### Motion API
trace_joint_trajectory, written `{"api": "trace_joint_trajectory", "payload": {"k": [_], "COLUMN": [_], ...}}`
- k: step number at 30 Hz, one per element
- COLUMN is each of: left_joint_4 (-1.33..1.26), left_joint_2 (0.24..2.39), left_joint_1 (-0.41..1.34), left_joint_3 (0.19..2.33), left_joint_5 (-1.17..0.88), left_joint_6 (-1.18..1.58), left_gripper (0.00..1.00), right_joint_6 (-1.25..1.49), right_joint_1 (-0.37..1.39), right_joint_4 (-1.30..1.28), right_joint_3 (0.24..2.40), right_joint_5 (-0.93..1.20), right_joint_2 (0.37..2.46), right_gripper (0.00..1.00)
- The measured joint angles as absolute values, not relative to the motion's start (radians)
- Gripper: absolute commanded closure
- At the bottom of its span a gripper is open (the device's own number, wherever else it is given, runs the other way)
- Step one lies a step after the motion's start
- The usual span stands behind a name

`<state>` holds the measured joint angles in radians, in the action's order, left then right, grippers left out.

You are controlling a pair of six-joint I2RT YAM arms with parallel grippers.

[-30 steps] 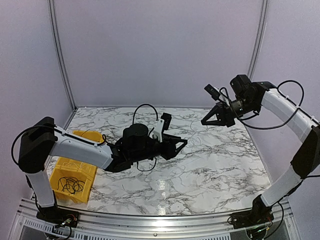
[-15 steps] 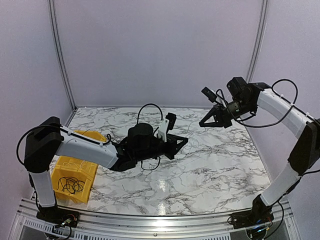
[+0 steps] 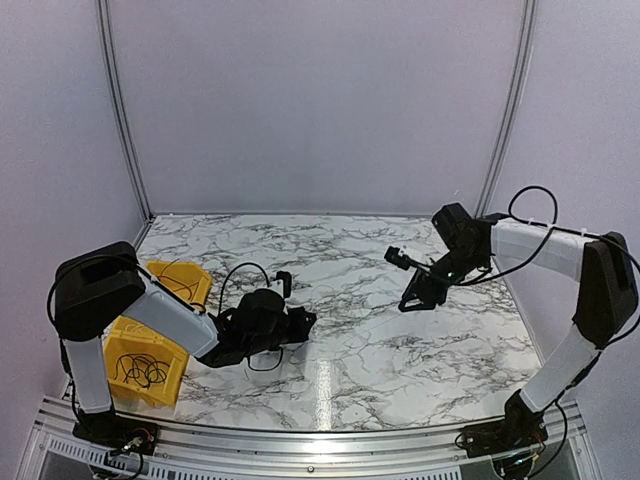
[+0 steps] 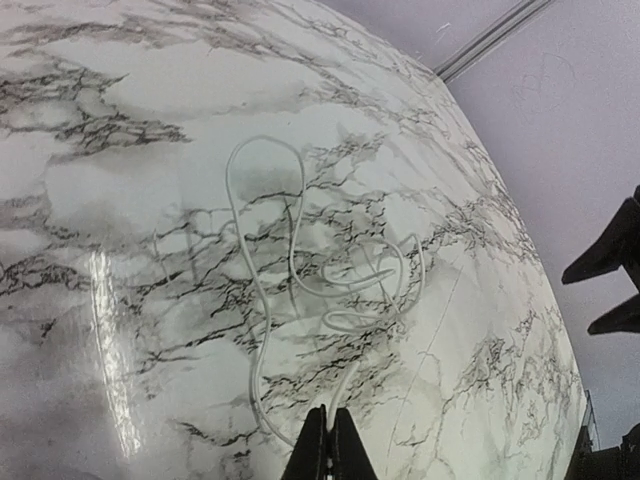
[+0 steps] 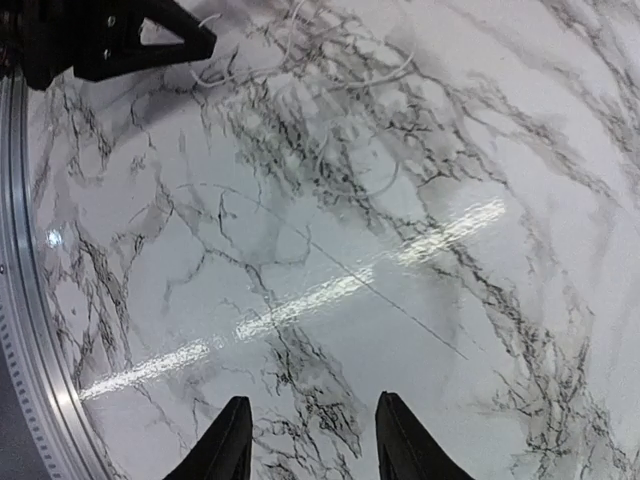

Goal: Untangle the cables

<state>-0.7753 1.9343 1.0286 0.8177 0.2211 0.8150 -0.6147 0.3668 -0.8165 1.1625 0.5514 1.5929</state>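
Thin white cable (image 4: 340,288) sprawled in loose, crossing loops on the marble table (image 3: 400,370), long axis leading away from the left gripper (image 4: 322,445) toward the right of the scene. Near end pinched in the left jaws, pressed tight together on it. Tangle just ahead of those fingertips, crossings bunched about midway along.

Right gripper (image 5: 312,445) over bare marble, jaws apart and holding nothing, well apart from the loops. Loops only at the far edge of its wrist view, beside the left fingers. Left arm plainly nearer and already on the cable. Likely next call: a reach leftward by the right arm to the free loops, to draw them out along that axis.

From above, nearly lost, white on pale marble. Free end not traceable in any view. Black cables (image 3: 140,370) coiled in the near yellow bin (image 3: 118,340) at the left, too small to tell whether knotted.
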Motion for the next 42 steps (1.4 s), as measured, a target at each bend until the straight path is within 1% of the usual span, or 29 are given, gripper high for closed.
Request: {"api": "trace_joint_trajectory", "payload": {"k": [5, 7, 11, 17, 24, 27, 29, 31, 33, 34, 35, 36, 39, 42], "left_joint_4": [-0.775, -0.776, -0.776, -0.776, -0.776, -0.776, -0.776, -0.776, -0.776, -0.776, -0.776, -0.776, -0.775, -0.767], "left_joint_2": [1.954, 1.954, 1.954, 1.954, 1.959, 1.96, 1.96, 1.96, 1.96, 1.96, 1.96, 1.959, 1.955, 1.937], "left_joint_1": [1.029, 1.029, 1.029, 1.029, 1.025, 1.021, 1.018, 1.015, 1.013, 1.011, 1.01, 1.008, 1.006, 1.003], "left_joint_3": [0.794, 0.793, 0.793, 0.793, 0.793, 0.793, 0.793, 0.793, 0.793, 0.793, 0.793, 0.792, 0.782, 0.767], "left_joint_5": [0.219, 0.219, 0.219, 0.217, 0.207, 0.199, 0.196, 0.192, 0.191, 0.191, 0.191, 0.191, 0.192, 0.192], "left_joint_6": [0.892, 0.902, 0.913, 0.918, 0.918, 0.918, 0.918, 0.918, 0.917, 0.917, 0.917, 0.916, 0.912, 0.902], "left_gripper": [1.0, 1.0, 1.0, 1.0, 1.0, 1.0, 1.0, 1.0, 1.0, 1.0, 1.0, 1.0, 1.0, 1.0], "right_joint_6": [-0.647, -0.652, -0.655, -0.66, -0.678, -0.689, -0.699, -0.708, -0.718, -0.725, -0.731, -0.736, -0.748, -0.758], "right_joint_1": [0.52, 0.554, 0.565, 0.568, 0.592, 0.606, 0.616, 0.625, 0.63, 0.631, 0.631, 0.631, 0.631, 0.629], "right_joint_4": [-0.753, -0.733, -0.686, -0.63, -0.611, -0.612, -0.614, -0.62, -0.626, -0.631, -0.637, -0.641, -0.651, -0.65], "right_joint_3": [1.097, 1.094, 1.112, 1.246, 1.431, 1.49, 1.515, 1.524, 1.53, 1.53, 1.53, 1.53, 1.524, 1.472], "right_joint_5": [0.438, 0.411, 0.356, 0.335, 0.394, 0.415, 0.424, 0.439, 0.456, 0.467, 0.477, 0.488, 0.508, 0.514], "right_joint_2": [1.628, 1.649, 1.702, 1.817, 1.99, 2.056, 2.087, 2.103, 2.11, 2.111, 2.111, 2.111, 2.107, 2.068], "right_gripper": [0.56, 0.55, 0.5, 0.47, 0.45, 0.46, 0.5, 0.59, 0.76, 0.88, 0.95, 1.0, 1.0, 1.0]}}
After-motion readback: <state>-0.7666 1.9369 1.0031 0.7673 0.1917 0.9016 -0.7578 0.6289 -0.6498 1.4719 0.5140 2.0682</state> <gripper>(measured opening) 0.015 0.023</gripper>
